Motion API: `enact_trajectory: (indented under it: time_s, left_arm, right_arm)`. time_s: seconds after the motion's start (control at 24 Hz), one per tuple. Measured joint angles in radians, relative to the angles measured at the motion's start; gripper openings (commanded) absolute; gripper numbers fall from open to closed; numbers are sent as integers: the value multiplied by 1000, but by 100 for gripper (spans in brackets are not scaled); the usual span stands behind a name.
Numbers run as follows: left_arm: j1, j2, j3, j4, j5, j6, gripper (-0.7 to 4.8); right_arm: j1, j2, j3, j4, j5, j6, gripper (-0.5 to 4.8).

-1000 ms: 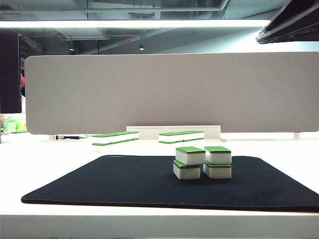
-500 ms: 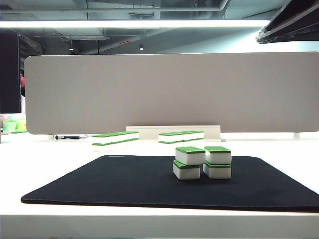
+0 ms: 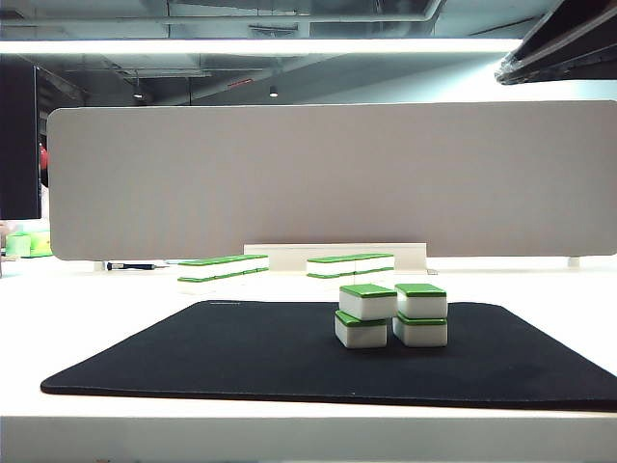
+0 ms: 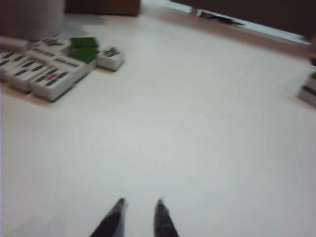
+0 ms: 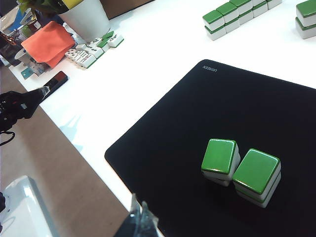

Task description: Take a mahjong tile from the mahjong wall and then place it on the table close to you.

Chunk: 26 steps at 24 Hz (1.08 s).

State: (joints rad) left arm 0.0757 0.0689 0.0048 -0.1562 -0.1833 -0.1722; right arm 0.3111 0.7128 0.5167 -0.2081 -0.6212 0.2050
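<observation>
White, glossy worktop (image 3: 116, 309): broad, smooth, bare in front of the mat; a hard landing surface.
Black fabric mat (image 3: 241, 357): flat, mid-worktop, carries 4 tiles.
Mahjong wall (image 3: 224, 267): low rows of green-topped white blocks, 2 high, lying behind the mat.
Tile stacks (image 5: 241, 173): 2 stacks of 2 on the mat, just beside each other. Judged rigid, light, slick-sided, not fragile; best pinched across the short sides of an upper tile, clear of its neighbour.
Left tool (image 4: 140, 205): over bare worktop, tips nearly together, holding nothing.
Right tool (image 5: 138, 210): high above the worktop; only a tip shows, so I cannot tell how it stands.
</observation>
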Motion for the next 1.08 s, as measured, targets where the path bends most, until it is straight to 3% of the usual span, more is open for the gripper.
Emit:
enact_trajectory:
  time_s: [0.12,0.21,1.08]
  left_arm:
    - [-1,-59,1,-17,147,51,75]
    - [-2,-69,2,-16,174,57,75]
    - [-2,-64,2,-20,180,56,75]
  right_arm:
    - [0,0,0,0,0,0,-1]
    - [0,0,0,0,0,0,-1]
    - [0,0,0,0,0,0,-1]
